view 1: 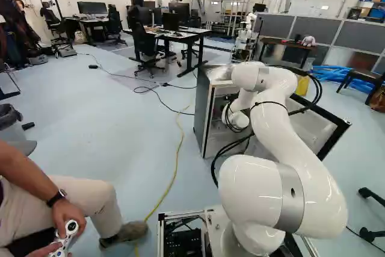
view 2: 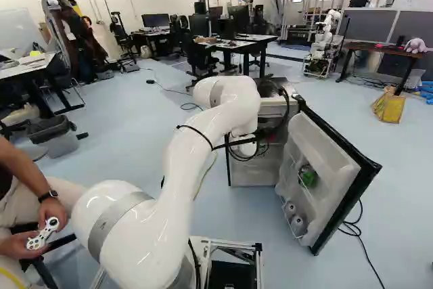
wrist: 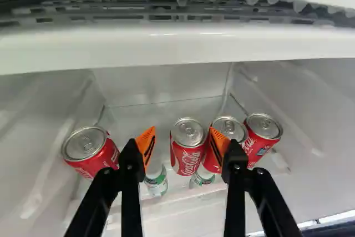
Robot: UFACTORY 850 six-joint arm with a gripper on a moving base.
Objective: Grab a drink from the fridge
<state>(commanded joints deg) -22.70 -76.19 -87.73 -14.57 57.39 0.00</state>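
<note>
In the base views the arm hides my gripper at the open fridge [view 1: 203, 112]. The wrist view has my gripper [wrist: 182, 134] with its fingers apart and nothing gripped. One red can [wrist: 186, 151] stands upright ahead of the gap, its edge overlapped by one fingertip. Beside it, a second red can [wrist: 231, 127] is partly covered by that finger, and a third red can [wrist: 263, 128] stands by the fridge's side wall. Another red can [wrist: 94, 151] is off beyond the opposite finger. Lower down are two green-and-white cans [wrist: 156, 183], partly hidden.
A white ledge [wrist: 166, 45] of the fridge crosses above the cans. The fridge door [view 2: 321, 167] hangs open with items on its racks. A seated person's leg [view 1: 90, 200] is near the base, beside a yellow cable [view 1: 173, 179]. Another robot [view 2: 327, 38] stands farther back.
</note>
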